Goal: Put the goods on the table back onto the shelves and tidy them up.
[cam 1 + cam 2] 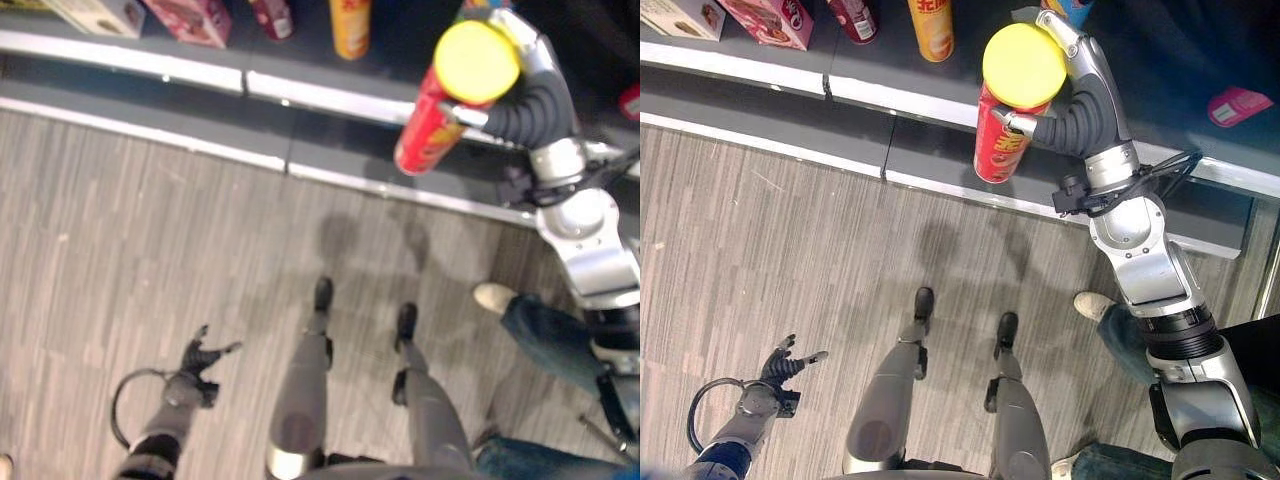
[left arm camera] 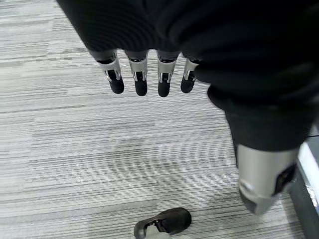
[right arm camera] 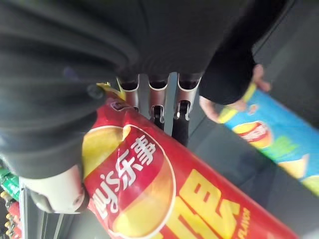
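I am holding a red chip can (image 1: 1002, 140) with a yellow lid (image 1: 1024, 65) in my right hand (image 1: 1065, 120), fingers (image 3: 158, 107) and thumb wrapped around its body, and it is hanging tilted above the front edge of the grey shelf (image 1: 940, 100), lid end toward my head camera. Past the fingertips of that hand, in the right wrist view, I am seeing a blue chip can (image 3: 271, 137) standing on the shelf with a person's hand (image 3: 234, 97) touching its end. Farther along the shelf, away from the hand toward my left, a yellow can (image 1: 932, 28) is standing upright, then a dark red can (image 1: 854, 18), a pink box (image 1: 768, 20) and a pale box (image 1: 680, 15). A small pink packet (image 1: 1238, 105) is lying on the shelf on the other side of the hand. Below my right arm a person's jeans leg (image 1: 1122, 335) and pale shoe (image 1: 1095, 303) are showing on the striped grey floor (image 1: 790, 250). My left hand (image 1: 785, 365) is hanging low at my side, fingers (image 2: 140, 79) relaxed and straight, grasping nothing, well apart from the shelf.
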Available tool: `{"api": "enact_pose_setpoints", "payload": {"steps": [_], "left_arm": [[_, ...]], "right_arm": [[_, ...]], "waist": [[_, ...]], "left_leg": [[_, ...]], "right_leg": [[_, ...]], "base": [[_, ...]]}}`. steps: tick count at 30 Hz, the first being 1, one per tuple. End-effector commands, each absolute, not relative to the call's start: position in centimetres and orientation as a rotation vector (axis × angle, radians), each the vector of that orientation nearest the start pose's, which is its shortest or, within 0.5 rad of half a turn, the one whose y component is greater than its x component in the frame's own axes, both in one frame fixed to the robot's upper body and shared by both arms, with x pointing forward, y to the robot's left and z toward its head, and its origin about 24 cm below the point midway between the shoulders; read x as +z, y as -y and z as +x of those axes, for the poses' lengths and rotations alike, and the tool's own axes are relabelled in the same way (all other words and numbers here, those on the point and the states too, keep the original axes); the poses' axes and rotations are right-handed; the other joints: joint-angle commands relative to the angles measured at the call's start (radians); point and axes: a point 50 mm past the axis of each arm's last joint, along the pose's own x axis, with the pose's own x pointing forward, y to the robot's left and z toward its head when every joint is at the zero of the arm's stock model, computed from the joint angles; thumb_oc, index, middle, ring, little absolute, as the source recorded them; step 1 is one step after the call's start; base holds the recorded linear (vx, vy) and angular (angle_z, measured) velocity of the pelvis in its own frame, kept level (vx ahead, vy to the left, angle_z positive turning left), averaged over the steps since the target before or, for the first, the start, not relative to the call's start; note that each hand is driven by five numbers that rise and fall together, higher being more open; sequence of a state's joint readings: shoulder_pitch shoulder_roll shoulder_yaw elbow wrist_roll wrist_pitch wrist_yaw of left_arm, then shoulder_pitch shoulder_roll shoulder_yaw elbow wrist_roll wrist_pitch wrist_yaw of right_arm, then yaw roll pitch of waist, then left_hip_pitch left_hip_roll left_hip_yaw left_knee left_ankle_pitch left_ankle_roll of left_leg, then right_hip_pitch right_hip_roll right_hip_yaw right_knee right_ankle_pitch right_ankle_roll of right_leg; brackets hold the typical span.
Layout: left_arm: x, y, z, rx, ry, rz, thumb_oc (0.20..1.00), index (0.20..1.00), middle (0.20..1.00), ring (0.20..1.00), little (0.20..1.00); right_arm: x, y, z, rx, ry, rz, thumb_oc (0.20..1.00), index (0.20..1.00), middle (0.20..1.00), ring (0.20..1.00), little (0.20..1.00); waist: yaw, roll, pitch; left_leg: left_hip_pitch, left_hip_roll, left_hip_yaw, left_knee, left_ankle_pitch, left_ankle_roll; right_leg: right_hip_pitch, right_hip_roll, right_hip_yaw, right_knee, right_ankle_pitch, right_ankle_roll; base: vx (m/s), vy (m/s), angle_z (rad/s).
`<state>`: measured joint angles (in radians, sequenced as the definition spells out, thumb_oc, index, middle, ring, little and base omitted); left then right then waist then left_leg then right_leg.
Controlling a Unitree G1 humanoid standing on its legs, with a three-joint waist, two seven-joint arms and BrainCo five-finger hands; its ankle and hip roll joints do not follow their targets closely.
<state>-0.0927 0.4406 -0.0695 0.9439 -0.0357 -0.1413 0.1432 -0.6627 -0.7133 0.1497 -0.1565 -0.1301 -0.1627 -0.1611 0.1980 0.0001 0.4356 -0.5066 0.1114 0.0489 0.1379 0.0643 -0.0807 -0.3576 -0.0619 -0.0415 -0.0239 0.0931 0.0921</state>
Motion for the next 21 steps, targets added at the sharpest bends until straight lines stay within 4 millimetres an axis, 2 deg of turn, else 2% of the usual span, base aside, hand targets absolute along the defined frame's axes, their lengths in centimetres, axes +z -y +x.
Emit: {"api": "enact_pose_setpoints", "payload": {"steps": [1, 17, 21], "left_arm": [[-8.2, -31.4, 18.3, 0.298, -0.705, 0.524, 1.000, 1.000, 1.000, 1.000, 1.000], [-8.2, -31.1, 18.4, 0.283, -0.703, 0.535, 1.000, 1.000, 1.000, 1.000, 1.000], [-8.2, -31.3, 18.3, 0.277, -0.709, 0.557, 1.000, 1.000, 1.000, 1.000, 1.000]], "right_arm": [[30.5, 15.6, 27.3, 0.037, 1.157, -0.744, 0.200, 0.200, 0.200, 0.200, 0.200], [29.9, 15.9, 27.8, 0.017, 1.124, -0.752, 0.200, 0.200, 0.200, 0.200, 0.200], [29.0, 16.4, 28.2, 0.009, 1.080, -0.741, 0.200, 0.200, 0.200, 0.200, 0.200]], "waist": [[0.000, -0.008, -0.070], [-0.009, 0.001, -0.071], [-0.009, -0.011, -0.091]], "left_leg": [[-0.021, 0.001, 0.011, 0.182, -0.207, -0.004], [-0.022, 0.004, 0.007, 0.174, -0.203, -0.006], [0.028, 0.012, 0.007, 0.105, -0.184, -0.015]], "right_leg": [[-0.044, -0.073, 0.051, 0.102, -0.072, 0.117], [-0.059, -0.069, 0.040, 0.111, -0.073, 0.116], [-0.037, -0.061, 0.047, 0.085, -0.067, 0.124]], "base": [[0.01, -0.020, 0.06], [0.00, -0.001, 0.00], [0.05, 0.001, 0.00]]}}
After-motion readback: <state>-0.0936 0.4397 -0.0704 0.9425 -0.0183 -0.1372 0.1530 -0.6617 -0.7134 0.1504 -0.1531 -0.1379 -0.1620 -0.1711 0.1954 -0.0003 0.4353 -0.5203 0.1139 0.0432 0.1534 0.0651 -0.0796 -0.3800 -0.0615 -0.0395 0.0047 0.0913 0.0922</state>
